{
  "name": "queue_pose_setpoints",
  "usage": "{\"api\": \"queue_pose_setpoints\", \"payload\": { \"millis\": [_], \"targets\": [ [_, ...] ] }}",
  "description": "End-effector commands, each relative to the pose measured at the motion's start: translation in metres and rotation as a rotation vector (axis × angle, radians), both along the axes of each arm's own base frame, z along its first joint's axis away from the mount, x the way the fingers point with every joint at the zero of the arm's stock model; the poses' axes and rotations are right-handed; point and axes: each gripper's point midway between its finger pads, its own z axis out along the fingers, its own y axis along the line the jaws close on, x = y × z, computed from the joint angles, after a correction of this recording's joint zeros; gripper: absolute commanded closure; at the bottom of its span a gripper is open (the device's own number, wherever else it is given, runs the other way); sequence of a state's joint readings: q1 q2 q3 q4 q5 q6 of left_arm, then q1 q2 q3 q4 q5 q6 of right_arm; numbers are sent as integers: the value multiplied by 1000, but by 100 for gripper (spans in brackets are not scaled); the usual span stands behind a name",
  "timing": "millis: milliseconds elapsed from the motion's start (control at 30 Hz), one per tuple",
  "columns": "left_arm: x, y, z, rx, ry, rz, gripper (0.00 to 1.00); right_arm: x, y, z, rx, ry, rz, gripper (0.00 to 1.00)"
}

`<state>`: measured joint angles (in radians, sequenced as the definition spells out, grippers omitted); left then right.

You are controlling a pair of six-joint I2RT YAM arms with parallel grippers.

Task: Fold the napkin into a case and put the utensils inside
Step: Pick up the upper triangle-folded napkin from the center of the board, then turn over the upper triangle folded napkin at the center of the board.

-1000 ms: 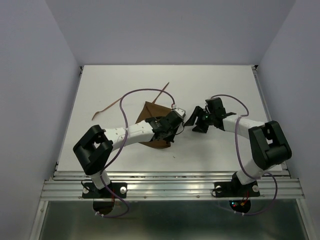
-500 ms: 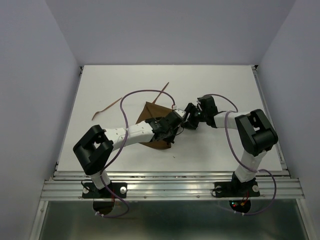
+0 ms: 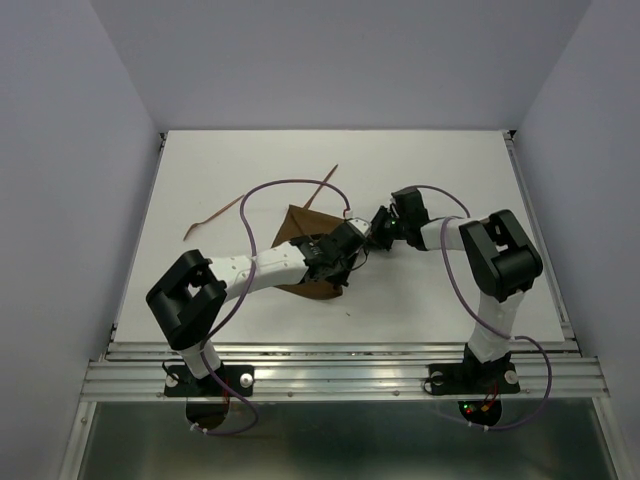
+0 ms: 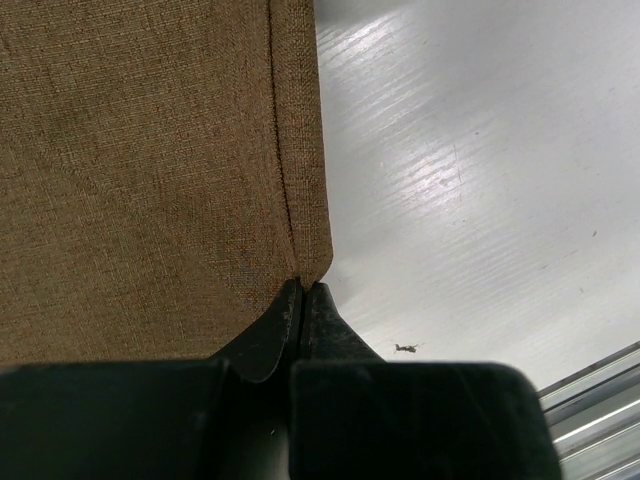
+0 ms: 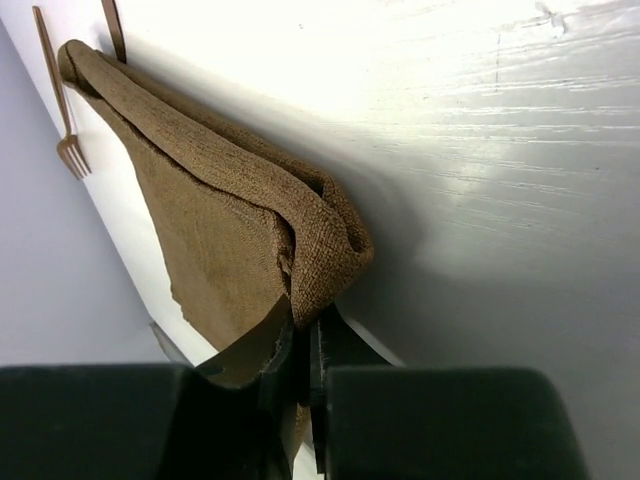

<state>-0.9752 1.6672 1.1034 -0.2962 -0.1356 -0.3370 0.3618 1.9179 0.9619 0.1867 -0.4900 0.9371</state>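
The dark brown napkin lies half folded in the middle of the table, partly under my left arm. My left gripper is shut on the cloth's hemmed edge, fingertips pinched together. My right gripper has come in from the right and is shut on the napkin's thick folded corner. One utensil lies on the table left of the napkin, and another lies behind it. In the right wrist view a fork shows past the far corner of the cloth.
The white table has grey walls on three sides and a metal rail along the near edge. Purple cables loop over both arms. A small dark speck lies on the table near the left gripper.
My right gripper moved left to the napkin's right corner and closed on the fold. The left arm and the utensils have not moved.
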Motion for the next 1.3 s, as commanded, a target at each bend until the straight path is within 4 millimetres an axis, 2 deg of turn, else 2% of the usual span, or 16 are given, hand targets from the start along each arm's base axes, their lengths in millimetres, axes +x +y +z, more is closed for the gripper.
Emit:
{"api": "queue_pose_setpoints", "payload": {
  "millis": [0, 133, 167, 200, 300, 333, 400, 433, 500, 533, 667, 767, 833, 1000, 1267],
  "targets": [
    [3, -2, 26, -36, -42, -10, 100, 17, 1, 26, -28, -116, -7, 96],
    [5, -3, 38, -40, -49, 2, 100, 18, -9, 44, -88, -183, -15, 99],
    [6, -3, 45, -44, -53, 6, 100, 18, -16, 45, -124, -184, -34, 99],
    [6, -4, 49, -48, -54, 5, 100, 19, -19, 58, -139, -224, -36, 99],
    [6, -9, 71, -88, -66, -5, 100, 18, -30, 71, -188, -251, -61, 99],
    [6, -9, 77, -96, -68, -7, 100, 17, -33, 86, -198, -286, -59, 99],
    [5, -13, 94, -116, -71, -17, 100, 13, -42, 98, -243, -292, -69, 99],
    [6, -18, 105, -136, -80, -21, 100, 11, -46, 116, -244, -333, -83, 99],
    [0, -21, 116, -151, -72, -40, 100, 7, -58, 128, -286, -356, -114, 99],
    [-1, -26, 127, -170, -76, -52, 100, 5, -63, 146, -297, -398, -128, 99],
    [-6, -39, 152, -203, -87, -83, 100, -5, -87, 163, -392, -406, -179, 99],
    [-10, -48, 165, -203, -94, -92, 100, -17, -101, 186, -417, -447, -218, 99],
    [-11, -54, 173, -214, -102, -100, 100, -22, -109, 196, -434, -463, -240, 99],
    [-21, -72, 185, -260, -88, -139, 100, -39, -144, 217, -545, -484, -335, 99],
    [-44, -114, 210, -348, -64, -212, 100, -68, -192, 265, -686, -542, -459, 99]
  ]
}}
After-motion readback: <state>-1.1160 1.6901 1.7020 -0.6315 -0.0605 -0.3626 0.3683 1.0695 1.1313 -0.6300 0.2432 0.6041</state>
